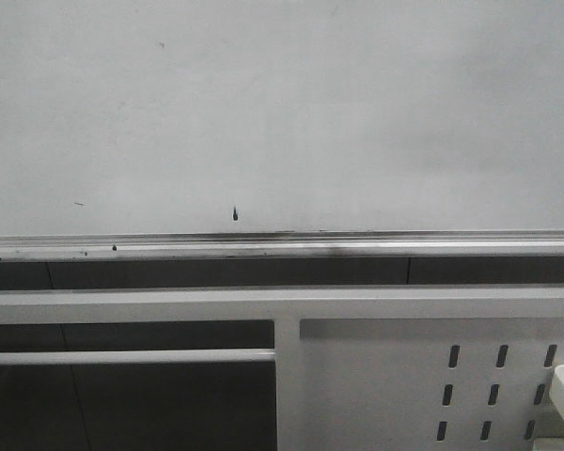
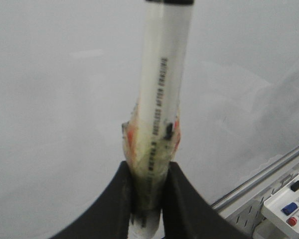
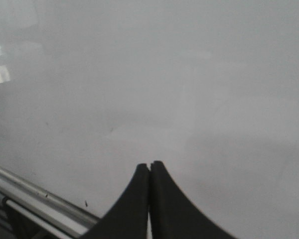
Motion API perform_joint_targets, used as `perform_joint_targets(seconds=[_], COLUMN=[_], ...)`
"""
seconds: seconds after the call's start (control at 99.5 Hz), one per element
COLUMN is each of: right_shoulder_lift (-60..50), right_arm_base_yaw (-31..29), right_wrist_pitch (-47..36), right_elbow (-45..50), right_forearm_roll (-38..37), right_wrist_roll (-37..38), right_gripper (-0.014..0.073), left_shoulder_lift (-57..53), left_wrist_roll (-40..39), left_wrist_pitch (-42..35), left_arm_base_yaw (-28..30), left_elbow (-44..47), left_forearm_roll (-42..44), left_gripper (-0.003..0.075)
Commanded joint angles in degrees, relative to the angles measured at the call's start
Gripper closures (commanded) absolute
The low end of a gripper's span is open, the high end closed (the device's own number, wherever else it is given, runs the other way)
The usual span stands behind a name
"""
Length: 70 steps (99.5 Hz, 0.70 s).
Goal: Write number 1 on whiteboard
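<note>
The whiteboard (image 1: 282,113) fills the upper front view, with a silver ledge (image 1: 282,246) along its lower edge. No number 1 is in view on it. Neither arm appears in the front view. In the left wrist view my left gripper (image 2: 148,167) is shut on a white marker (image 2: 164,74), which points away from the jaws toward the whiteboard (image 2: 50,99). The marker's far end is cut off by the frame edge. In the right wrist view my right gripper (image 3: 150,164) is shut with nothing in it, facing the whiteboard (image 3: 189,74) above the ledge (image 3: 35,199).
A short dark drip mark (image 1: 235,214) sits just above the ledge. Below the board is a white metal panel with slotted holes (image 1: 432,376). A white holder with several marker caps (image 2: 289,204) stands by that panel.
</note>
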Motion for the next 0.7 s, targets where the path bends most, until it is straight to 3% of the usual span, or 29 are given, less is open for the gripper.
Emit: perform_joint_targets(seconds=[0.0,0.151,0.321,0.442,0.512,0.693], right_shoulder_lift=[0.28,3.25,8.67,11.85,13.1,14.16], right_arm_base_yaw=[1.92,7.2,14.28,18.87,21.25,24.14], right_wrist_pitch=[2.52,13.26,21.3,26.41,28.24,28.45], right_elbow=[-5.3,-12.27,-19.09,-22.41,-23.8,-25.25], right_forearm_roll=[-0.46,-0.56,-2.3,-2.81,-2.81,-3.57], right_wrist_roll=[0.05,-0.05,-3.61,-9.23,-11.1,-11.22], right_gripper=[0.0643,0.0643,0.0642,0.0629,0.0561,0.0255], left_shoulder_lift=[1.22,3.93,6.38,7.85,8.52,9.03], left_wrist_roll=[-0.49,-0.41,-0.41,-0.41,-0.31,-0.12], left_wrist_pitch=[-3.69,-2.31,-0.36,5.85,10.95,17.61], left_arm_base_yaw=[-0.48,-3.08,-12.04,-17.85,-20.25,-23.89], left_elbow=[-2.2,-2.2,-2.2,-2.29,-2.57,-2.7], left_forearm_roll=[-0.54,2.04,10.64,16.1,18.61,24.18], left_gripper=[0.0739,0.0727,0.0619,0.0602,0.0602,0.0602])
